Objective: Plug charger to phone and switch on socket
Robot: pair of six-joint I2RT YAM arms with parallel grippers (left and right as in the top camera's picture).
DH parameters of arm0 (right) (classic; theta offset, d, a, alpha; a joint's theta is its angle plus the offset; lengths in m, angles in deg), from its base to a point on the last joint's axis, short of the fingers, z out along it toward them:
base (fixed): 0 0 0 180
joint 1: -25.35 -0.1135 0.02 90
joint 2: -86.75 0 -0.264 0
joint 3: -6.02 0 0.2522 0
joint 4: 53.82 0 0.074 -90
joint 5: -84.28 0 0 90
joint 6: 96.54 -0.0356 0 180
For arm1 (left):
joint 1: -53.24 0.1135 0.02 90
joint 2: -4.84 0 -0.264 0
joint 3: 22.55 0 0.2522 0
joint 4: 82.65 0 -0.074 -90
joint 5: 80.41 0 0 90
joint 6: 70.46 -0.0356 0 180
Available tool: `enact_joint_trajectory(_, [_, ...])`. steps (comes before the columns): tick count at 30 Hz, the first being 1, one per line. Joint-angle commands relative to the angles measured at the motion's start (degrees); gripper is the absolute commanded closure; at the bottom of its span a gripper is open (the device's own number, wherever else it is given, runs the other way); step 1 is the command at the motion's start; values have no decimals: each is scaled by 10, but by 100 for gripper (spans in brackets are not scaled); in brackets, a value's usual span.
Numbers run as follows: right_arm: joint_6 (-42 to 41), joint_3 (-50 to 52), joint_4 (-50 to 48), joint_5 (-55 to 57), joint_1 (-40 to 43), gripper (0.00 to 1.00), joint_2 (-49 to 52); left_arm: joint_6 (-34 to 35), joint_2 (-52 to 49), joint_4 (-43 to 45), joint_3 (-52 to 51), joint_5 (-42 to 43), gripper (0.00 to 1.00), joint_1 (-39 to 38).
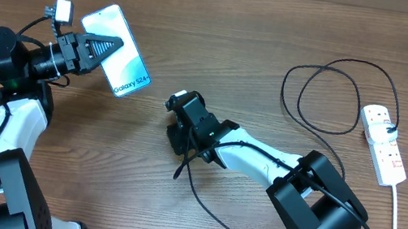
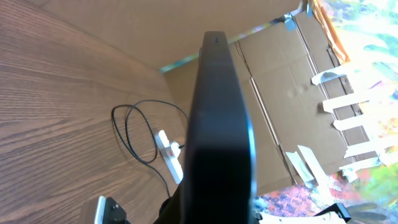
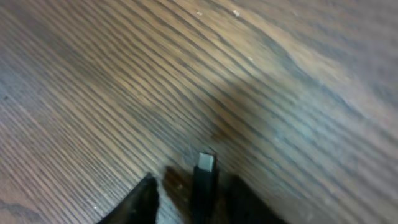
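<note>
My left gripper (image 1: 106,47) is shut on the phone (image 1: 130,76) and holds it off the table at the far left, screen up. In the left wrist view the phone (image 2: 219,124) shows edge-on as a dark slab. My right gripper (image 1: 177,128) is mid-table, closing on the charger's plug tip (image 3: 204,167), which sticks out between the fingers just above the wood. The black charger cable (image 1: 199,198) trails from it and loops to the white socket strip (image 1: 384,145) at the right, which has red switches and a black plug in it. The phone and plug tip are apart.
The strip's white cord (image 1: 398,227) runs toward the front right edge. The cable loop (image 2: 134,130) and strip (image 2: 168,152) also show in the left wrist view, with flattened cardboard (image 2: 292,93) beyond the table's edge.
</note>
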Motion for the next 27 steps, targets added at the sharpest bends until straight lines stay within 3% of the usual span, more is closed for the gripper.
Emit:
enact_joint_trajectory(1, [-37, 13, 38, 1, -6, 79, 37, -14, 3, 4, 8, 11, 96, 0])
enact_joint_trajectory(3, [-50, 10, 46, -2, -6, 92, 37, -14, 3, 4, 8, 11, 96, 0])
enact_joint_trajectory(5, [-51, 9, 45, -13, -6, 96, 37, -14, 3, 4, 8, 11, 96, 0])
enact_joint_trajectory(11, [-51, -16, 69, -86, 21, 96, 31, -14, 3, 4, 8, 23, 96, 0])
enact_joint_trajectory(18, [-33, -35, 148, -183, 122, 96, -51, -28, 3, 2, 8, 46, 96, -1])
enact_joint_trajectory(23, [5, -33, 168, -505, 213, 96, -145, -26, 3, 2, 8, 44, 96, -25])
enact_joint_trajectory(27, [33, -32, 193, -642, 256, 96, -188, -10, 3, 3, 8, -2, 96, -62])
